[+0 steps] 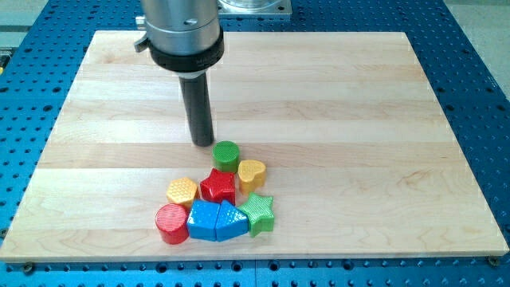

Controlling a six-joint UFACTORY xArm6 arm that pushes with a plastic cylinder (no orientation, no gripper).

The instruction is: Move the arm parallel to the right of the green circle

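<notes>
The green circle (226, 155) is a short green cylinder standing on the wooden board (358, 119), at the top of a cluster of blocks below the board's middle. My tip (204, 143) touches the board just to the upper left of the green circle, a small gap away from it. The rod rises straight up to the silver arm body at the view's top.
Below the green circle lie a yellow heart (252, 173), a red star (217, 186), a yellow hexagon (182, 191), a green star (258, 213), a red cylinder (171, 223) and two blue blocks (217, 221). A blue perforated table surrounds the board.
</notes>
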